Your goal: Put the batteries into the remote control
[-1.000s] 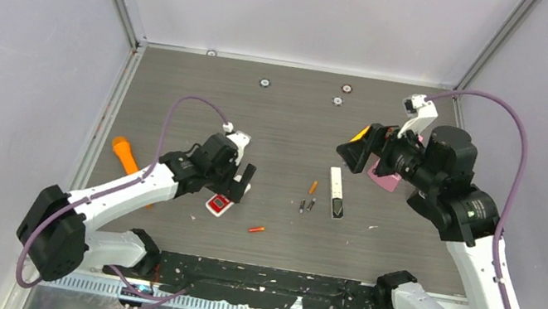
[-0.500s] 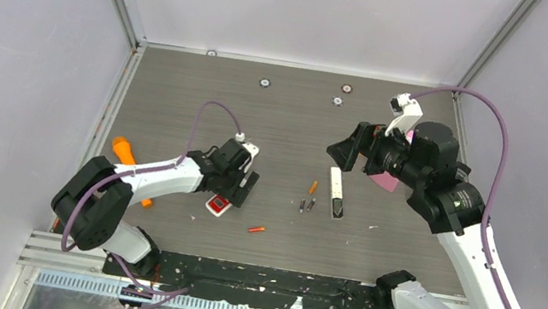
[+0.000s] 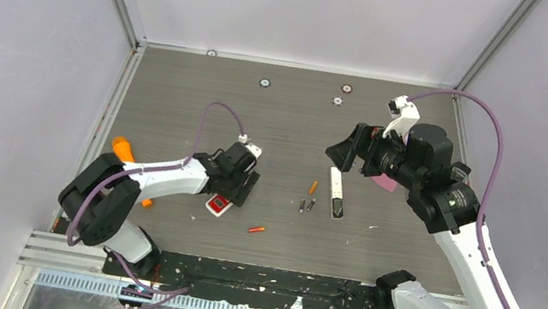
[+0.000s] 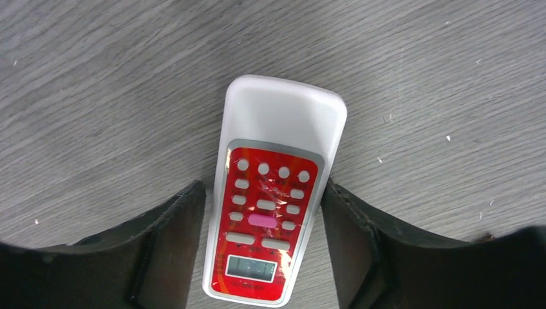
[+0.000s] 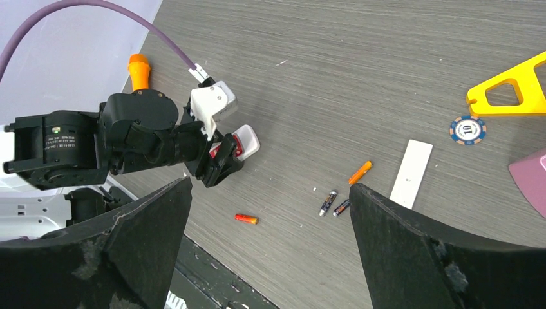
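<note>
A small white remote with a red button face [image 4: 277, 129] lies face up on the table between the open fingers [image 4: 164, 251] of my left gripper [image 4: 264, 248]. The fingers stand beside it, with a gap at the left side only. In the top view the remote [image 3: 218, 206] lies just below my left gripper [image 3: 242, 187]. The batteries lie loose on the table: an orange one [image 3: 313, 186], two dark ones [image 3: 302, 204], and a red one [image 3: 256, 229]. The right wrist view shows them too [image 5: 246, 219]. My right gripper [image 3: 343, 151] is open and empty, held high.
A long white and black remote [image 3: 336, 193] lies right of the batteries. An orange cone-ended stick [image 3: 122, 150] lies at the left. A pink object [image 3: 386, 182], a yellow triangle [image 5: 508, 90] and poker chips [image 3: 264, 82] lie further back.
My left gripper has moved down, now straddling the small remote. My right gripper has swung a little left, toward the table's middle.
</note>
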Controlling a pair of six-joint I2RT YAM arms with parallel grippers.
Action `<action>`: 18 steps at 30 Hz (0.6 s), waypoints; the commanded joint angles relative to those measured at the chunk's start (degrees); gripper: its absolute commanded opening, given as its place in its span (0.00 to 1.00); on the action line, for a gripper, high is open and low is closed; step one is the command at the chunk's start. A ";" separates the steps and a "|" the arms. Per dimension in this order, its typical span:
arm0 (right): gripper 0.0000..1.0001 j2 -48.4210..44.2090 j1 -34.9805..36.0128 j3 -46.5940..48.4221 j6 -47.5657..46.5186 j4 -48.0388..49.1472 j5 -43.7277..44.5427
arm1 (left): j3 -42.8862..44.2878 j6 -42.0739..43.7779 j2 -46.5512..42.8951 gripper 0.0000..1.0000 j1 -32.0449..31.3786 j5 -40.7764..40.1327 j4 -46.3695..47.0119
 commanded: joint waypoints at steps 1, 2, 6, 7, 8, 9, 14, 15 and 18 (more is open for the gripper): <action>0.97 -1.06 0.27 -0.25 0.68 2.40 1.51 | 1.56 -0.96 3.00 0.64 -1.81 -3.34 1.19; 0.97 -1.06 0.28 -0.27 0.69 2.32 1.52 | 2.01 -0.98 3.78 0.61 -2.24 -3.90 0.72; 0.97 -1.35 0.23 -0.59 0.74 2.00 1.52 | 3.40 -1.41 5.47 0.31 -3.12 -5.15 -0.91; 0.97 -1.51 0.27 -0.66 0.67 1.87 1.52 | 3.61 -1.56 5.35 0.23 -3.17 -5.21 -1.23; 0.97 -1.62 0.27 -0.76 0.58 1.79 1.48 | 3.79 -1.60 4.90 0.15 -3.24 -5.16 -1.51; 0.97 -1.65 0.28 -0.84 0.51 1.62 1.41 | 3.84 -1.61 4.09 0.09 -3.26 -4.98 -1.77; 0.97 -1.90 0.28 -1.53 0.24 1.81 0.19 | 4.74 0.50 -4.42 0.00 -3.26 -1.07 -2.36; 0.97 -1.88 0.32 -1.61 0.29 1.93 -0.16 | 5.04 1.72 -6.59 0.00 -3.26 0.37 -2.11; 0.97 -1.95 0.64 -2.75 1.22 2.93 -2.40 | 5.23 4.53 -13.25 0.00 -3.26 5.61 -0.57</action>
